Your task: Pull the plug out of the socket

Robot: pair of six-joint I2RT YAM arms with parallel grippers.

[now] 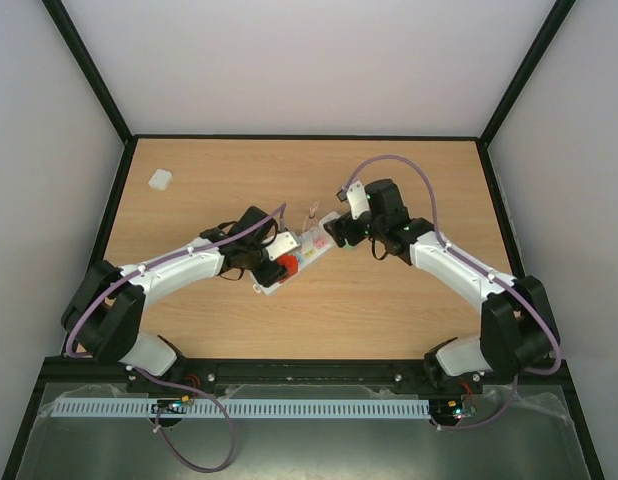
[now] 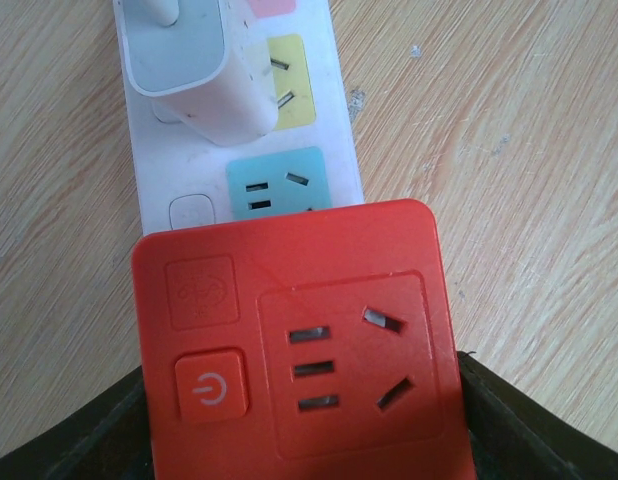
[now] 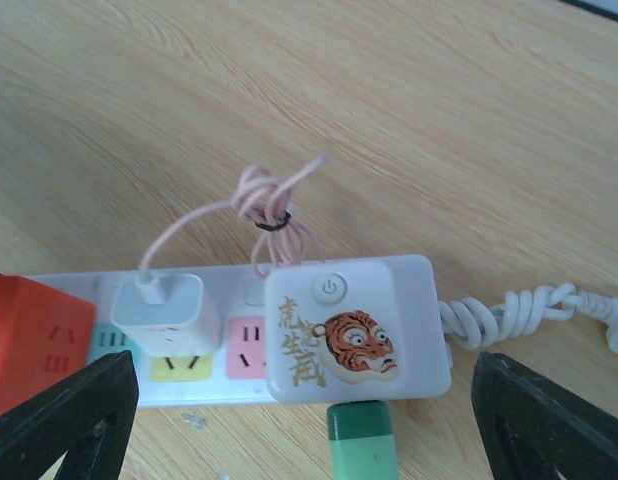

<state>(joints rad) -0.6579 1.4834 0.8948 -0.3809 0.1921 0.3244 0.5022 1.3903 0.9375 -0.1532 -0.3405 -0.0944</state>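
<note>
The white socket strip [image 1: 311, 248] lies slantwise at mid-table. A red adapter cube [image 1: 286, 268] sits plugged on its near-left end. My left gripper [image 1: 276, 263] is shut on that red cube [image 2: 299, 350], with dark fingers [image 2: 534, 430] against both its sides. A white charger plug [image 2: 194, 70] with a pink cable stands further along the strip [image 2: 337, 150]. My right gripper [image 1: 334, 232] is open over the far end. Its fingers [image 3: 64, 420] straddle the strip [image 3: 74, 285], the charger [image 3: 164, 315] and a white tiger-picture cube [image 3: 349, 330] without touching them.
A small white block [image 1: 160, 179] lies at the table's far left. A knotted pink cable [image 3: 269, 205] and a coiled white cord [image 3: 509, 310] lie by the strip. A green piece [image 3: 361, 440] sits against the tiger cube's near side. Black frame rails edge the table.
</note>
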